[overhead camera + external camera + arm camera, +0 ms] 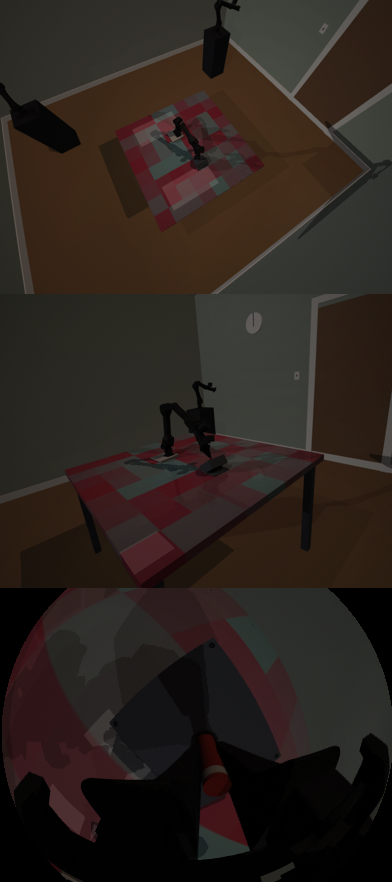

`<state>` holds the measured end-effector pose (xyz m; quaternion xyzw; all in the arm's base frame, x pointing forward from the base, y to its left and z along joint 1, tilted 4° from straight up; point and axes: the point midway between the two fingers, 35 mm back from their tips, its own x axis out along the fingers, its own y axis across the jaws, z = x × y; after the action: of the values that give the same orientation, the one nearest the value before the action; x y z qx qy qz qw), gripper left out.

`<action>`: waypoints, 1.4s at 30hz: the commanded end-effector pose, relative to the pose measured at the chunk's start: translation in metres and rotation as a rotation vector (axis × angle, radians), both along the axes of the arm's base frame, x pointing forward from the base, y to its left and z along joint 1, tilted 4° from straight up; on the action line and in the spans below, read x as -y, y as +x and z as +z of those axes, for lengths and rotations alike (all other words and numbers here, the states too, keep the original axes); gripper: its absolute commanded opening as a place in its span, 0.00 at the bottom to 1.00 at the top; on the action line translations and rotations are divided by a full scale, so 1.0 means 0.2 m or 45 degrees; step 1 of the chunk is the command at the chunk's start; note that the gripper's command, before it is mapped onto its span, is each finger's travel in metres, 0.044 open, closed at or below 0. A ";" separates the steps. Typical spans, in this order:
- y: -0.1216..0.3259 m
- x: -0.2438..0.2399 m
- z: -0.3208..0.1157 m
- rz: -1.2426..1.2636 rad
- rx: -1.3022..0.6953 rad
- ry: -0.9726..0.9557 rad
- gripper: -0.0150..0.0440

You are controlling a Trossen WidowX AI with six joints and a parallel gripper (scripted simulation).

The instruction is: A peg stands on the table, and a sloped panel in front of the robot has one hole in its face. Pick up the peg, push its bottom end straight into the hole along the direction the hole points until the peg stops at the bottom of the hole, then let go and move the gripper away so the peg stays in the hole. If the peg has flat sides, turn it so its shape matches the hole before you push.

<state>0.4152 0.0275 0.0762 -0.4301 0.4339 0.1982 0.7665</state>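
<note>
The round red peg (209,753) with a pale band near its top end shows in the wrist view. Its bottom end is in the mouth of the dark hole in the sloped dark grey panel (200,163) (214,463) (235,705); the depth is hidden. My gripper (207,748) (210,457) is shut on the peg, with one black finger on each side and the tips close to the panel face. In the top and exterior views the peg is too small and dark to make out clearly.
The panel stands on a flat dark base plate on the patchwork table (170,167) (164,499). The arm's pale mounting plate (172,137) (164,457) is behind the panel. Two dark pedestals (47,126) (215,52) with other arms stand beyond the table.
</note>
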 end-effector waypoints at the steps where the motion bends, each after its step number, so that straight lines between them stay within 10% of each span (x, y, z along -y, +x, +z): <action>1: 0.00 0.00 0.00 0.000 0.001 0.000 0.34; 16: -0.01 0.00 0.02 0.001 0.000 0.000 1.00; 42: -0.12 -0.02 0.22 0.007 -0.011 0.002 1.00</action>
<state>0.3936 0.0319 0.1119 -0.4297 0.4381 0.2054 0.7624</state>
